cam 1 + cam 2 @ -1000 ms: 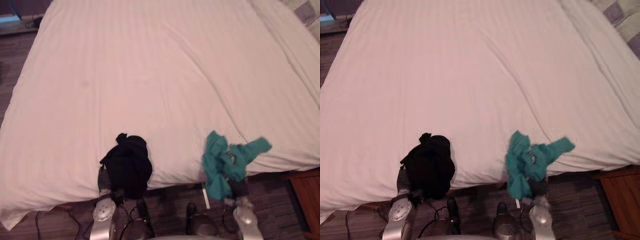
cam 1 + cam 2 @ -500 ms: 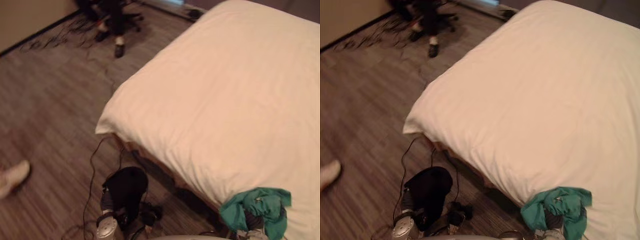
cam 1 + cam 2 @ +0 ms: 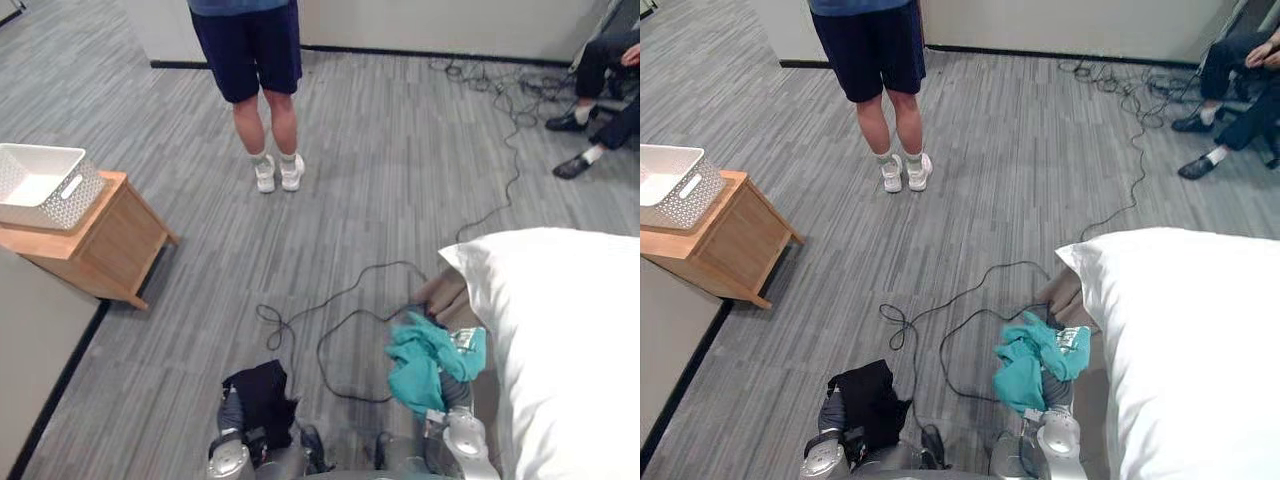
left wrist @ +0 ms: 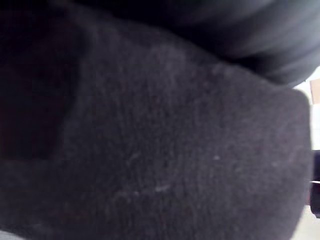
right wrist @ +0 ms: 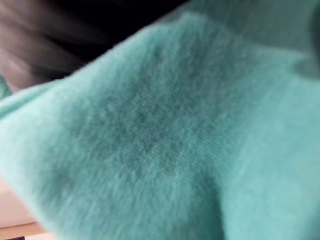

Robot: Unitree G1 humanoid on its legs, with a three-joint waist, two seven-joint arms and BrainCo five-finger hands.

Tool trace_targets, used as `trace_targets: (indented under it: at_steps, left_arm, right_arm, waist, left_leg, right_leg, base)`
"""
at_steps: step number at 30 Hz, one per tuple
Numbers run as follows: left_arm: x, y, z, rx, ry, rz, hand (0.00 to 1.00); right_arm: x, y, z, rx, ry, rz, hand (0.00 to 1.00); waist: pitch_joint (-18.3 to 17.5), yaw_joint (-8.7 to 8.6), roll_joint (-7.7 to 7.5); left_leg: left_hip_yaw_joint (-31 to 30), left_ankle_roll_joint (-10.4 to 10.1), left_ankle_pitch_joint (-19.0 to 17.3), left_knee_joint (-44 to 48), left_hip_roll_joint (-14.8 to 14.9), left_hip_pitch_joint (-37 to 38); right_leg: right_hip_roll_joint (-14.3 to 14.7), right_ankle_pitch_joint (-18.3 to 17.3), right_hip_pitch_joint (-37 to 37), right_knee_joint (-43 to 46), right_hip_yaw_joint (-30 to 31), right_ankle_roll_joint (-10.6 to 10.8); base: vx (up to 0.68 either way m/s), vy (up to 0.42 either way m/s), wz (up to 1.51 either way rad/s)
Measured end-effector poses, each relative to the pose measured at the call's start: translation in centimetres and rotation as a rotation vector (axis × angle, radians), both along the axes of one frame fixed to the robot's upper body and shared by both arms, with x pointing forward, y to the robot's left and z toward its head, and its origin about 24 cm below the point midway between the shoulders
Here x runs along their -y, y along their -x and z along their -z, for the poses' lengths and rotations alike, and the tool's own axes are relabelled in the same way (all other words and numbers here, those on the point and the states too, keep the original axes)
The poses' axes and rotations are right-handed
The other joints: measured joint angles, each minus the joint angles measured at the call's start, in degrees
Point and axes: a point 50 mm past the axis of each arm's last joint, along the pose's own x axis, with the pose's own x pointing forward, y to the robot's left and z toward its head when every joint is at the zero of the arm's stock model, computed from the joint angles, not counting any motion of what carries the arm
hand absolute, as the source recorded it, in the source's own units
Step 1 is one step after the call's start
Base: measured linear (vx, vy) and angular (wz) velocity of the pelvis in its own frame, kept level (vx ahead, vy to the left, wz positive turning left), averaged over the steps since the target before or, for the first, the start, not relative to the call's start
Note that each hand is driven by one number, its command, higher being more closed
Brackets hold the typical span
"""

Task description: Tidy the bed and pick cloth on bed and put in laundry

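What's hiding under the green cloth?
The robot's right hand: a dark part of it peeks out below the green cloth. The rest is covered, so its grip cannot be seen.

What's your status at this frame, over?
Black cloth over left robot hand, teal cloth over right robot hand, grips hidden. White basket on wooden stand, ahead left. Person standing ahead, right of it.

Fuzzy knit on the teal cloth [image 5: 165, 140]; matt, felty black cloth [image 4: 165, 150]; smooth wooden side table [image 3: 110, 245].
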Motion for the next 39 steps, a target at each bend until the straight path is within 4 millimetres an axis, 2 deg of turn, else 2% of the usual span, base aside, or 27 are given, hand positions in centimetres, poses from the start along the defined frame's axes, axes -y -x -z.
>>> trace_targets:
  at_steps: [3,4,14,19,20,21,22,23,24,25,27,29,30,31,32,33,34,35,36,37,38,39]
  left_arm:
    - [0.6,-0.1,0.1,-0.001,0.022,0.03,1.0]
    - [2.1,0.7,1.5,-0.079,0.066,0.055,1.0]
    - [1.3,1.1,1.8,-0.098,0.052,0.048,1.0]
    - [-0.2,0.9,1.7,-0.089,0.041,0.037,1.0]
    - [-0.5,0.4,1.5,-0.077,0.034,0.029,1.0]
    - [-0.6,0.1,1.4,-0.065,0.032,0.028,1.0]
    - [-0.7,-0.5,1.0,-0.042,0.03,0.033,1.0]
    - [-0.8,-0.9,0.9,-0.03,0.033,0.032,1.0]
    - [-0.8,-0.9,0.9,-0.03,0.033,0.032,1.0]
    - [-1.0,-1.4,0.5,-0.006,0.036,0.022,1.0]
    - [-1.1,-1.7,0.2,0.011,0.033,0.019,1.0]
    - [-1.1,-2.0,-0.1,0.031,0.032,0.019,1.0]
    - [-1.0,-2.3,-0.5,0.054,0.033,0.019,1.0]
    - [-1.0,-2.5,-0.6,0.062,0.034,0.02,1.0]
    - [-1.0,-2.7,-0.9,0.079,0.034,0.022,1.0]
    - [-1.0,-2.8,-0.9,0.082,0.031,0.022,1.0]
    - [-1.4,-2.7,-0.9,0.071,0.023,0.024,1.0]
    - [-1.3,-2.7,-0.9,0.072,0.023,0.026,1.0]
    - [-1.7,-2.7,-0.9,0.073,0.012,0.02,1.0]
    - [-1.9,-2.6,-0.9,0.073,0.01,0.012,1.0]
    - [-2.1,-2.6,-0.9,0.073,0.01,0.011,1.0]
    - [-2.2,-2.7,-1.0,0.074,0.011,0.016,1.0]
  right_arm:
    - [-0.1,1.1,0.5,-0.032,-0.014,0.009,1.0]
    - [-0.4,3.9,2.7,-0.175,-0.037,0.021,1.0]
    - [0.1,3.8,3.4,-0.207,-0.046,0.017,1.0]
    - [1.2,3.5,3.5,-0.217,-0.043,-0.001,1.0]
    - [1.4,3.2,3.4,-0.208,-0.039,-0.009,1.0]
    - [1.6,2.9,3.3,-0.201,-0.031,-0.013,1.0]
    - [2.4,2.1,2.9,-0.178,-0.002,-0.026,1.0]
    - [3.0,1.4,2.5,-0.16,0.019,-0.034,1.0]
    - [3.0,1.4,2.5,-0.16,0.019,-0.034,1.0]
    - [3.8,0.2,1.8,-0.126,0.049,-0.042,1.0]
    - [4.6,-0.4,1.3,-0.106,0.069,-0.033,1.0]
    - [5.3,-1.3,0.7,-0.084,0.094,-0.028,1.0]
    - [5.8,-2.0,0.3,-0.071,0.113,-0.036,1.0]
    - [5.9,-2.3,0.2,-0.066,0.117,-0.038,1.0]
    - [5.9,-2.9,-0.2,-0.05,0.123,-0.043,1.0]
    - [5.9,-3.1,-0.3,-0.045,0.129,-0.052,1.0]
    - [5.5,-3.1,-0.1,-0.052,0.122,-0.06,1.0]
    - [5.1,-2.8,0.2,-0.065,0.115,-0.074,1.0]
    - [4.2,-2.8,0.5,-0.071,0.099,-0.109,1.0]
    - [3.6,-3.0,0.5,-0.068,0.092,-0.129,1.0]
    - [3.3,-3.1,0.5,-0.065,0.086,-0.134,1.0]
    - [3.0,-3.2,0.6,-0.067,0.074,-0.14,1.0]
  waist:
    - [-0.78,0.69,-0.49]
    - [-5.2,1.1,1.68]
    - [-5.26,1.24,1.38]
    - [-5.04,1.4,1.11]
    - [-4.57,1.35,0.67]
    - [-3.91,1.45,1.02]
    - [-2.69,2.31,1.04]
    - [-1.2,2.8,1.89]
    - [-1.2,2.8,1.89]
    - [1.25,2.42,1.66]
    - [1.59,3.06,2.3]
    - [1.83,2.85,2.55]
    - [1.89,3.03,2.44]
    - [1.89,3.18,2.44]
    - [1.86,4.2,2.59]
    - [1.81,4.7,2.75]
    - [2.19,5.34,1.3]
    - [2.2,5.71,-0.33]
    - [2.15,5.91,-2.17]
    - [2.25,5.97,-2.42]
    - [2.41,5.66,-2.57]
    - [3.0,5.21,-2.86]
  left_leg:
    - [0.47,0.27,1.91,-3.53,-0.8,1.5]
    - [2.12,-1.62,5.3,-9.14,1.62,2.88]
    - [2.94,-2.21,4.9,-9.14,2.01,3.38]
    - [1.42,-3.11,4.21,-8.27,2.31,2.97]
    - [0.42,-4.34,1.69,-3.7,2.73,0.57]
    - [-0.08,-5.03,-0.34,-0.03,3.33,-1.22]
    - [-0.19,-7.73,-4.6,8.58,5.45,-4.58]
    - [0.3,-8.41,-5.08,15.96,7.0,-7.16]
    - [0.3,-8.41,-5.08,15.96,7.0,-7.16]
    - [2.49,-10.88,-3.67,30.48,10.35,-14.49]
    - [5.04,-9.08,-5.7,34.12,11.75,-18.25]
    - [6.92,-8.57,-5.94,30.22,11.24,-20.5]
    - [8.79,-9.23,-4.88,21.69,10.02,-21.96]
    - [9.49,-9.52,-3.45,17.33,9.55,-22.36]
    - [10.68,-9.66,-0.42,8.38,9.59,-22.95]
    - [11.03,-9.28,-0.36,7.03,10.4,-23.44]
    - [11.3,-5.49,1.89,10.76,9.93,-23.43]
    - [11.33,-4.14,1.02,12.61,8.98,-23.5]
    - [10.79,-0.03,-1.52,17.11,8.1,-23.8]
    - [10.67,1.56,-3.97,19.86,8.34,-23.3]
    - [10.54,1.62,-5.49,20.64,8.17,-22.27]
    - [9.79,1.57,-7.5,20.88,7.65,-19.82]
  right_leg:
    - [-0.11,0.55,-0.06,-0.75,0.41,0.27]
    - [3.34,3.49,0.53,-5.73,1.22,-1.65]
    - [3.75,3.51,0.73,-5.94,2.03,-1.68]
    - [3.96,2.81,2.37,-7.42,-0.18,-1.92]
    - [3.46,1.9,2.58,-7.13,-1.71,-2.09]
    - [3.38,1.46,2.63,-6.84,-2.58,-2.33]
    - [3.66,0.84,3.19,-6.4,-3.28,-3.06]
    - [4.0,0.42,4.28,-6.58,-3.57,-3.47]
    - [4.0,0.42,4.28,-6.58,-3.57,-3.47]
    - [3.43,-0.37,5.56,-6.68,-4.78,-4.1]
    - [1.93,-1.28,5.8,-6.63,-5.16,-3.41]
    - [-0.18,-2.07,5.82,-6.62,-5.43,-2.36]
    - [-2.26,-3.15,5.77,-6.69,-5.58,-0.93]
    - [-2.96,-3.71,5.78,-6.72,-5.6,-0.21]
    - [-3.73,-5.13,5.87,-6.82,-5.38,1.43]
    - [-3.71,-6.16,6.61,-7.3,-5.38,2.59]
    - [-5.42,-7.76,9.02,-7.43,-5.81,3.61]
    - [-6.8,-7.71,9.64,-6.93,-6.16,3.82]
    - [-8.76,-7.46,8.75,-0.74,-6.58,5.44]
    - [-10.17,-7.34,4.4,10.63,-6.09,6.27]
    - [-11.17,-5.83,1.45,18.66,-5.32,7.57]
    - [-12.55,-1.42,-3.48,31.31,-3.63,9.06]
  base:
    - [0.0,0.048,-0.07]
    - [0.0,0.0,0.0]
    - [0.0,0.0,-0.05]
    - [0.01,-0.014,0.15]
    - [0.01,-0.033,0.52]
    - [0.03,-0.046,0.55]
    - [0.05,-0.051,0.38]
    - [0.05,-0.048,0.24]
    - [0.04,-0.017,0.48]
    - [0.06,0.011,0.44]
    - [0.13,0.054,0.33]
    - [0.24,0.127,0.13]
    - [0.29,0.177,0.05]
    - [0.4,0.257,-0.07]
    - [0.32,0.219,-0.16]
    - [0.44,0.33,-0.17]
    - [0.52,0.317,-0.1]
    - [0.69,0.341,-0.06]
    - [0.75,0.318,-0.08]
    - [0.63,0.285,-0.02]
    - [0.47,0.248,0.11]
    - [0.57,0.238,0.25]
